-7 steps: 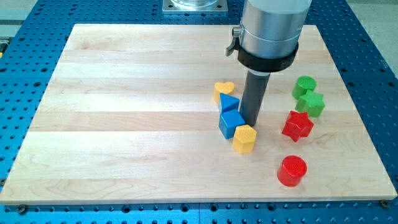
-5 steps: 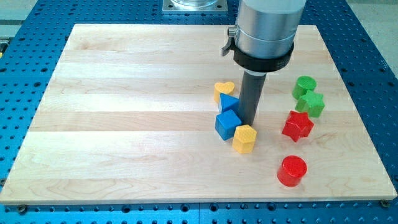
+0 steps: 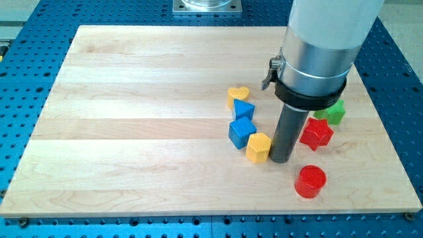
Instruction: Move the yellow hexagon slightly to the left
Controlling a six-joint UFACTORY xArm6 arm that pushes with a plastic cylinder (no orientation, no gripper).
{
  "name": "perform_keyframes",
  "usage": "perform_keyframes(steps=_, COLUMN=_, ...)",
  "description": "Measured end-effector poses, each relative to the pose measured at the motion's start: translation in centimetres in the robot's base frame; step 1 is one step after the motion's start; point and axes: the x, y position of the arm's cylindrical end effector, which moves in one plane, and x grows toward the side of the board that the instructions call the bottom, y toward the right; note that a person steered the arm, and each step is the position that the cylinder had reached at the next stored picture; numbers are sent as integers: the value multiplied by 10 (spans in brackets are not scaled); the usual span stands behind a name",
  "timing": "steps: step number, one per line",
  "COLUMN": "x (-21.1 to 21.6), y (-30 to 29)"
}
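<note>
No writing or labels visible. Yellow hexagon (image 3: 259,147): flat on wooden board (image 3: 132,132), right of centre, touching blue cube (image 3: 242,132) at its upper left; no evident long axis. My tip (image 3: 280,160): bare rod, holding nothing, just right of hexagon.

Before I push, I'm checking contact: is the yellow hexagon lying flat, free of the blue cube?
Flat: the yellow hexagon shows its top face. Not free: it touches the blue cube. My tip sits at its right side.

Pale wooden board (image 3: 132,132) on blue perforated table (image 3: 26,59); even, bright light.
</note>
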Motion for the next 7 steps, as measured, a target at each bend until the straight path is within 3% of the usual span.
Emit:
perform_keyframes(steps=3, x=0, y=-10)
perform_keyframes(steps=7, x=68, y=-3)
